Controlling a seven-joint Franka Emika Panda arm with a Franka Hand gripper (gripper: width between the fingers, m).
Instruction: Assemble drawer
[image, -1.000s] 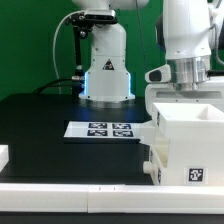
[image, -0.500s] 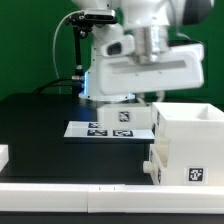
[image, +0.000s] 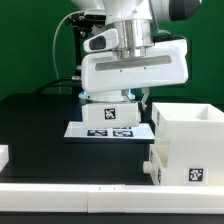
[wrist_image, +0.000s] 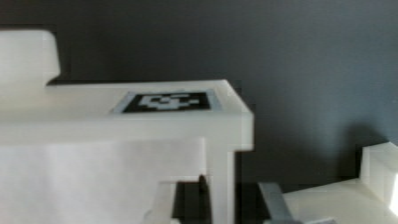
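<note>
White plastic fills the middle of the exterior view: a separate drawer now hangs lifted under the arm, above the marker board (image: 108, 130). The gripper (image: 136, 48) appears clenched on it, with a finger visible at the drawer's right. One drawer tray (image: 184, 145) with its knob sits near right on the black worktop (image: 40, 125). Judging by this, the drawer is being repositioned.

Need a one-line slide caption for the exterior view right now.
Panda gripper holds a white drawer above the marker board, with an open-top tray at the exterior view's right.
</note>
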